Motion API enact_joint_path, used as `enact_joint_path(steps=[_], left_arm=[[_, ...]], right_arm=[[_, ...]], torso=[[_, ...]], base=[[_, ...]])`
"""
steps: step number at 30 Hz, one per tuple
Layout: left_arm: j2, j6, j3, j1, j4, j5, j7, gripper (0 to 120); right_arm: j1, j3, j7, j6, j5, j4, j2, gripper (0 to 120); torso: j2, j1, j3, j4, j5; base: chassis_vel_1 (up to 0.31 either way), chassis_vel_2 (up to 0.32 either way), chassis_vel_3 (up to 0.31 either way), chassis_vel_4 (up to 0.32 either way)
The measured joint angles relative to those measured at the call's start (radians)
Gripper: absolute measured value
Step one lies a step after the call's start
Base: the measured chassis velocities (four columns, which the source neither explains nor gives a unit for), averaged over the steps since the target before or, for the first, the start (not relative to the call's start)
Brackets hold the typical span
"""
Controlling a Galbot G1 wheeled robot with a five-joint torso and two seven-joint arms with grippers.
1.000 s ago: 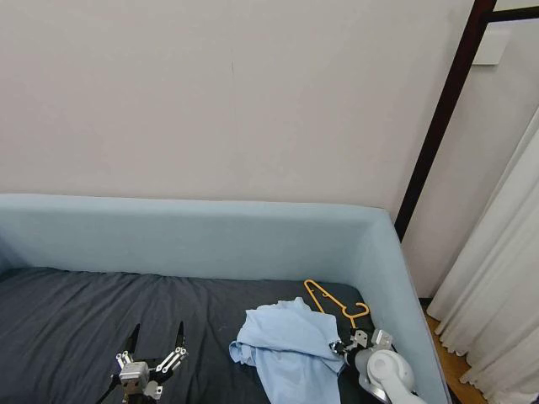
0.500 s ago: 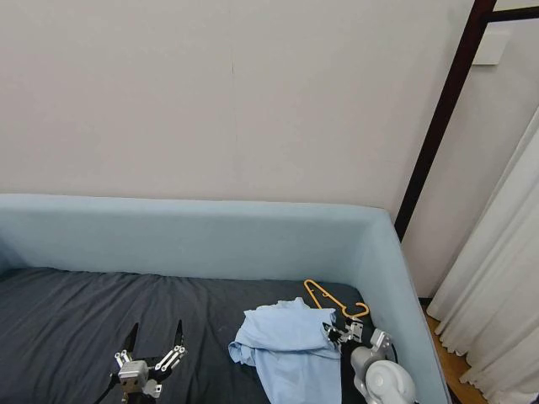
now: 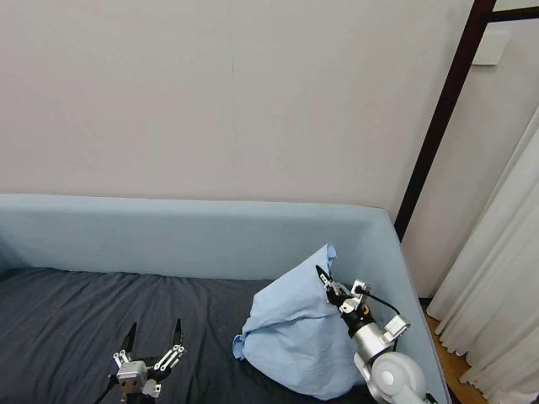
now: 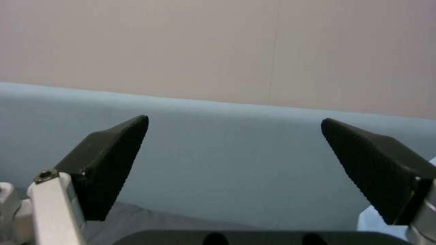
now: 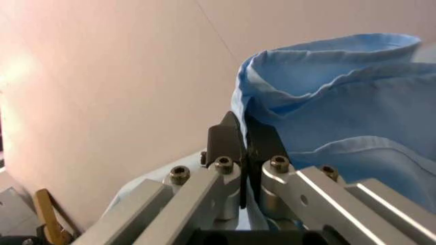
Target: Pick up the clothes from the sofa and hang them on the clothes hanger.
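A light blue garment (image 3: 296, 337) hangs in a peak above the dark sofa seat (image 3: 67, 320), its lower folds still resting on the cushion. My right gripper (image 3: 323, 279) is shut on the cloth near its top edge, close to the sofa's right end. In the right wrist view the closed fingers (image 5: 235, 145) pinch a fold of the blue garment (image 5: 334, 112). My left gripper (image 3: 153, 337) stands open high over the seat, well to the left of the garment; in the left wrist view its pads (image 4: 109, 158) are wide apart with nothing between them.
The pale blue sofa backrest (image 3: 185, 236) runs across the view, with its right arm (image 3: 396, 286) beside the garment. A dark pole (image 3: 438, 126) rises at the right, and white curtains (image 3: 505, 295) hang beyond it. A plain wall stands behind.
My right gripper has risen and lifted the blue garment into a peak off the seat; the orange hanger that lay behind it is now covered by the cloth. The left arm has stayed put.
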Motion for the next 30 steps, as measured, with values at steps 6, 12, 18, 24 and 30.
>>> enact_joint_path(steps=[6,12,18,24,30], left_arm=[[-0.003,-0.001,0.002,0.003,-0.007,0.000,-0.002,100],[0.008,0.001,-0.007,0.006,-0.016,-0.001,-0.006,100],[0.013,0.004,-0.013,0.007,-0.025,-0.003,-0.011,100],[0.013,0.004,-0.022,0.007,-0.026,-0.014,-0.016,100],[0.013,0.004,-0.026,-0.003,-0.022,-0.021,-0.016,100]], right_arm=[[0.158,-0.045,0.020,0.019,0.060,-0.009,-0.098,0],[0.334,-0.103,0.044,0.031,0.131,-0.038,-0.163,0],[0.484,-0.172,0.055,0.037,0.173,-0.088,-0.203,0],[0.674,-0.231,0.056,0.037,0.230,-0.117,-0.224,0],[0.789,-0.258,0.061,0.037,0.255,-0.139,-0.219,0]], torso=[[0.000,0.000,0.000,0.0000,0.0000],[0.000,0.000,0.000,0.0001,0.0000],[0.000,0.000,0.000,0.0000,0.0000],[0.000,0.000,0.000,0.0002,-0.0002],[0.000,0.000,0.000,0.0000,-0.0002]], base=[[0.000,0.000,0.000,0.000],[0.000,0.000,0.000,0.000],[0.000,0.000,0.000,0.000],[0.000,0.000,0.000,0.000],[0.000,0.000,0.000,0.000]])
